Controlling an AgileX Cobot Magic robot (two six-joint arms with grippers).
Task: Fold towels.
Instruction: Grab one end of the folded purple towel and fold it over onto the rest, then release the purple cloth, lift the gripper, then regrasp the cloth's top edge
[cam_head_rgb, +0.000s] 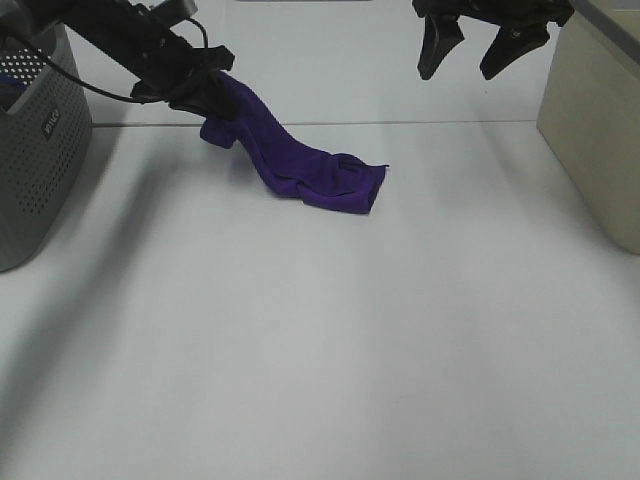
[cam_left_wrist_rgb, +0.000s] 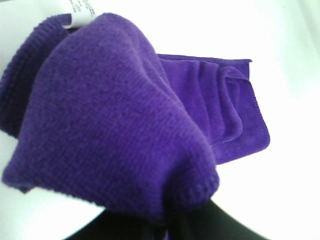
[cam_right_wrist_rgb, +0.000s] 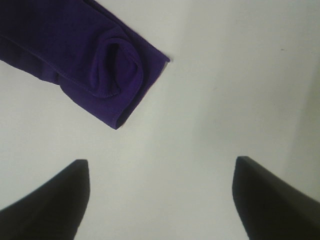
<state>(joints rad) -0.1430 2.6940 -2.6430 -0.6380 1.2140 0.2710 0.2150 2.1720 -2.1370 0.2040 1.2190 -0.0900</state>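
White table (cam_head_rgb: 300, 350) — left tool (cam_head_rgb: 210, 88) grips towel (cam_head_rgb: 310, 170) by its raised end; right tool (cam_head_rgb: 460, 72) gapes.

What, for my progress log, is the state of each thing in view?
Towel: crumpled, not folded; one end lifted, the other lying on the table.
Left gripper: shut on the towel's raised end.
Right gripper: open, empty, above the table.
Basket: upright.
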